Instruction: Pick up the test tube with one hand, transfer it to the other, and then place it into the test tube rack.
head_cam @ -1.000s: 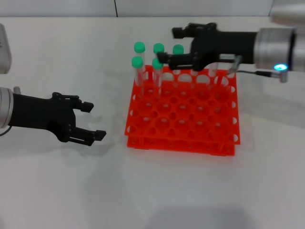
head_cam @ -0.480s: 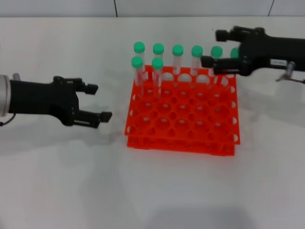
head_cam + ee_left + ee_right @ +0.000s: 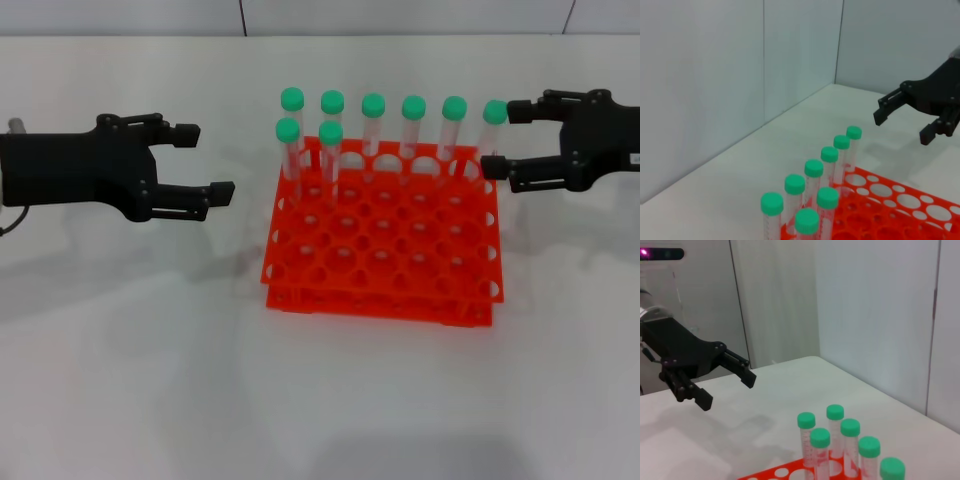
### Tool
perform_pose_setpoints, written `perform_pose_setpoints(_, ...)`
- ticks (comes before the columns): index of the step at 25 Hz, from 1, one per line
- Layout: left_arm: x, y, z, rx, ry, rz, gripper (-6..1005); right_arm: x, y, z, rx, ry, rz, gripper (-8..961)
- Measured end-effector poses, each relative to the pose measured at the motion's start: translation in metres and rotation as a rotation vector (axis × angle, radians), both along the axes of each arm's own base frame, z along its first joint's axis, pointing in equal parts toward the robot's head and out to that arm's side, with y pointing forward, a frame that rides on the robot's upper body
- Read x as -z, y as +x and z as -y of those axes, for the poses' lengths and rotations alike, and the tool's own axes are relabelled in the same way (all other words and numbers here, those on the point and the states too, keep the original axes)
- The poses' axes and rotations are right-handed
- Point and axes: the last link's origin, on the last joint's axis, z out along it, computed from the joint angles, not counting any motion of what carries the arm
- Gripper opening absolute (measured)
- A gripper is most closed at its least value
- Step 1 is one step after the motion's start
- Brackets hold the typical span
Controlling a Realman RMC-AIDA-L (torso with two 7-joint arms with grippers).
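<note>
On the surface (image 3: 150, 380), head view: we see the rack (image 3: 385, 240) centred, eight tubes upright in its far rows, the test tube (image 3: 494, 135) at the far right corner.
Left gripper (image 3: 205, 162): released, empty, left of the rack.
Right gripper (image 3: 505, 140): spread wide, its fingers clear of the corner tube's cap.
Left wrist view: right gripper (image 3: 902, 119) beyond the tubes.
Right wrist view: left gripper (image 3: 727, 385) empty, beyond the tubes.
</note>
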Motion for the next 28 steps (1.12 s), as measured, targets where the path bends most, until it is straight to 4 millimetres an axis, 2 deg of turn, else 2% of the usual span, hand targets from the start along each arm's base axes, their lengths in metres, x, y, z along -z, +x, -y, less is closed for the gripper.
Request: perform_pose_setpoints(28,0.005,0.009,-0.001,0.055,0.012,0.053,875,0.022,-0.007,0.008,-0.038,-0.045,-0.009,843)
